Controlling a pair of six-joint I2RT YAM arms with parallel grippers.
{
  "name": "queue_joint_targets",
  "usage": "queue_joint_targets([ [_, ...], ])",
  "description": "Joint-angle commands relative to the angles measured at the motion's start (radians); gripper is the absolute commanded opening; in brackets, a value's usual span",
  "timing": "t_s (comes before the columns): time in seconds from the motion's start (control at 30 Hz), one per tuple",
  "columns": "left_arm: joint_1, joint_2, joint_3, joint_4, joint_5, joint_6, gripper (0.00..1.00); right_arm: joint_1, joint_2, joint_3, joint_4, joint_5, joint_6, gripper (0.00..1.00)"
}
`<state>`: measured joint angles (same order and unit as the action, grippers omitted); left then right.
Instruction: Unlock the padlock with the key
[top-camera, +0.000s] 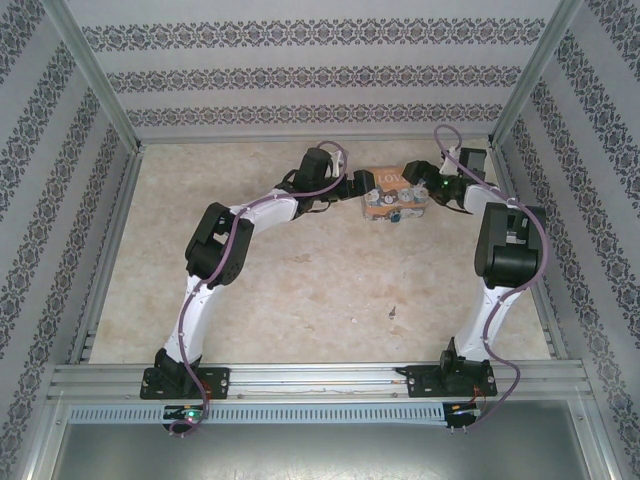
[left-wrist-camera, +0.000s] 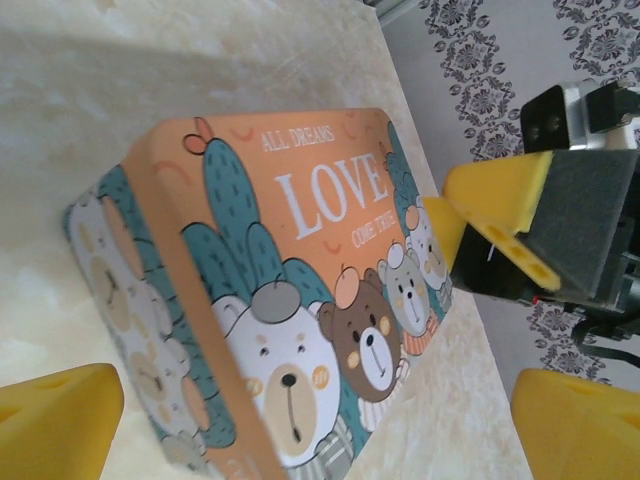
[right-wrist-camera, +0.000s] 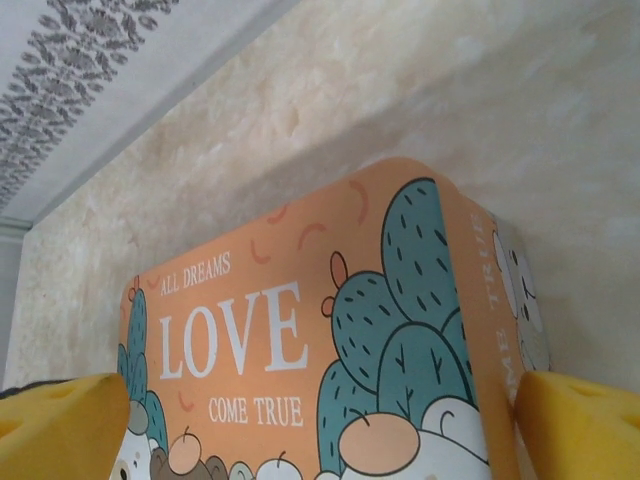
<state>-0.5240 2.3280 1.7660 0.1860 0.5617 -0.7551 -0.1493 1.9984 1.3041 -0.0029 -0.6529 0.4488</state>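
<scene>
— From above, how do the arms stand?

— Both reach far across the table (top-camera: 300, 290). The left arm (top-camera: 215, 250) climbs from its base at the near left, folds at a raised elbow and stretches far and right. That puts the left gripper (top-camera: 362, 186) at the left end of the LOVE box (top-camera: 392, 192). The right arm (top-camera: 508, 250) runs far from its base, bends at the elbow and turns left, so the right gripper (top-camera: 432, 188) sits at the box's right end.

— And the padlock?

— A small dark speck against the near side of the box may be the padlock (top-camera: 397, 216) (too small to be sure).

— The left wrist view?

— The left gripper's yellow fingertips (left-wrist-camera: 55, 420) stand wide apart at the lower corners. The box lies between and beyond them, printed lid up, with bears and cacti on it. At its other end a yellow-and-grey finger of the right gripper comes close to the box; I cannot tell if it touches.

— The right wrist view?

— Much the same from the opposite end. Its yellow fingertips (right-wrist-camera: 580, 425) are spread wide and the box lies between them, lettering upright. Bare table runs beyond to a patterned wall (right-wrist-camera: 80, 60).
</scene>
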Motion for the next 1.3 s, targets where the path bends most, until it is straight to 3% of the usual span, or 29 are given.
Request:
queue_joint_targets([
  [0.0, -0.01, 0.021, 0.014, -0.029, 0.04, -0.021, 0.99, 0.04, -0.034, -0.04, -0.008, -0.057, -0.005, 0.98],
  [0.3, -0.007, -0.053, -0.109, -0.041, 0.056, 0.009, 0.99, 0.145, -0.11, -0.13, 0.022, -0.041, 0.019, 0.98],
  [0.8, 0.079, -0.339, -0.542, 0.095, 0.021, -0.015, 0.99, 0.416, -0.246, -0.298, 0.093, 0.051, 0.117, 0.98],
  [1.07, 0.121, -0.439, -0.655, 0.088, -0.005, 0.01, 0.99, 0.55, -0.279, -0.371, 0.146, 0.131, 0.185, 0.98],
  [1.27, 0.175, -0.475, -0.702, 0.096, 0.001, 0.009, 0.99, 0.595, -0.3, -0.404, 0.133, 0.191, 0.212, 0.98],
])
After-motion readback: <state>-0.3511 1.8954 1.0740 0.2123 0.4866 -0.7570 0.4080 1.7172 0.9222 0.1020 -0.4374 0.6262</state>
